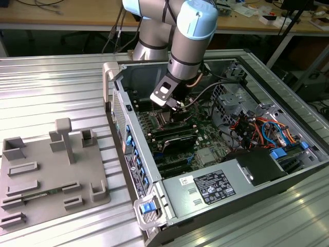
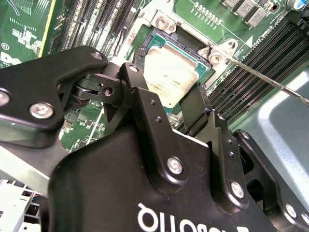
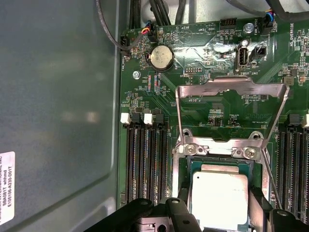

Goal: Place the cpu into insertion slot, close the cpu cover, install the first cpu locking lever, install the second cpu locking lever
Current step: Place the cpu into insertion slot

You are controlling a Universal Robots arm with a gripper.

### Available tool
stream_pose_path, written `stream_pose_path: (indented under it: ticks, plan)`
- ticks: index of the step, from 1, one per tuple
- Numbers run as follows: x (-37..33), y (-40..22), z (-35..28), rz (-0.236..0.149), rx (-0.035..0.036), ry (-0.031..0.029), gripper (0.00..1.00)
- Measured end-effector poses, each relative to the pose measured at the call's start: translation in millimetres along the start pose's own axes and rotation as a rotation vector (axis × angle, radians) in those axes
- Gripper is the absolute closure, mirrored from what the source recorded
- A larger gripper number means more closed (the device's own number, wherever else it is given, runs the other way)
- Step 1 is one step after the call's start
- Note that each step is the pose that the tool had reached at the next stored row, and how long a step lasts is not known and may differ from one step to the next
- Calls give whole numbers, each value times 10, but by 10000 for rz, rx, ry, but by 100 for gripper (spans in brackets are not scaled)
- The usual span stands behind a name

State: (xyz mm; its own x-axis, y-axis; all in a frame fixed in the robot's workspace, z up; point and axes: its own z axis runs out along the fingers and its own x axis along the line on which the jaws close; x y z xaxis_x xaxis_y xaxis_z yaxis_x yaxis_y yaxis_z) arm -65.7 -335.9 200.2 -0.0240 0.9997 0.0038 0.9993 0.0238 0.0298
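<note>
Fragility governs how the cpu (image 3: 219, 195) wants handling. It is light, thin and rigid, and its metal lid is smooth and probably slippery. The contacts beneath it and in the insertion slot (image 3: 217, 151) would likely bend under any sideways scrape. The safe hold is across two opposite edges of the green carrier, kept level, never on the underside. In both wrist views the black fingers (image 2: 193, 106) are part open, on opposite sides of the chip.

The chip is a small flat square with a dull silver-grey lid, faint print and a thin green border. It lies squarely within the insertion slot's metal rim. Whether it rests fully seated or hangs just above the contacts I cannot tell from these angles.

The cpu cover (image 3: 193, 91), a thin silvery frame with a large square window, stands tipped up from its hinge on the slot's edge, so the slot is open. A thin locking lever (image 2: 270, 80) runs out from one corner of the slot, lying free of the cover. Black memory slots (image 3: 145, 164) flank the slot on both sides. In the exterior view the gripper (image 1: 172, 104) hangs over the slot, deep inside the open computer case (image 1: 134, 170).
</note>
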Motion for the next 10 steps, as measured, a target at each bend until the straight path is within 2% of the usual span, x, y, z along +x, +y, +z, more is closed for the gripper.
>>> stream_pose_path:
  ticks: [10]
  plan:
    - [1, 5, 2, 8, -1, -11, 45]
